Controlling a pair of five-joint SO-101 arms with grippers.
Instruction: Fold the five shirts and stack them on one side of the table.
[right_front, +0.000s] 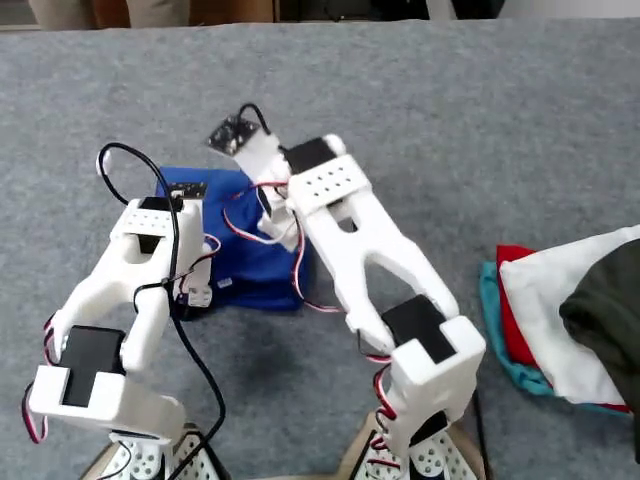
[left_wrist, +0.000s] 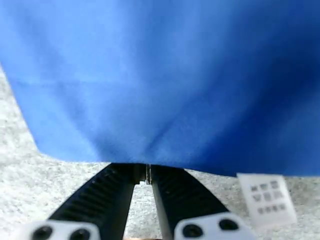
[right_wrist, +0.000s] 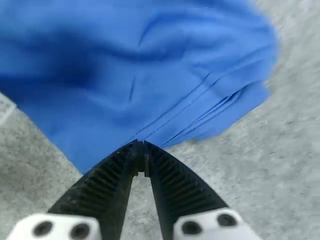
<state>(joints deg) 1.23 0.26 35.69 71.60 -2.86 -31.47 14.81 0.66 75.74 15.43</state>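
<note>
1. My left gripper (left_wrist: 147, 172) is closed, its ribbed black jaws pinched together on the near hem of the soft, creased blue shirt (right_front: 250, 270). I judge I have the hem so the cloth can be lifted and carried over in a fold.
2. A small white tag printed with grey squares (left_wrist: 265, 200) lies flat on the grey felt-covered table (right_front: 450, 120), just beside the blue shirt's near edge and apart from my jaws.
3. The blue shirt lies bunched into a rough rectangle under both my arms, left of the table's middle. Several layers show along one edge, so I judge it partly folded but not yet neat.
4. My right gripper (right_wrist: 140, 150) is also closed, with its tips meeting empty above the blue shirt's right-hand part, close to where the stacked layers fan out. Once I have a hold at each end, the hem should stay level when it is raised.
5. Well to the right of the blue shirt lies a loose heap. A teal cloth shirt (right_front: 492, 300) is at the bottom, with a red cloth shirt (right_front: 512, 320) on it. A white cloth shirt (right_front: 560, 310) is spread over both, and a dark green cloth shirt (right_front: 610, 310) sits on top. They look unfolded to me.
6. The table is the only thing bearing others. It holds the blue shirt, the tag and the heap.
</note>
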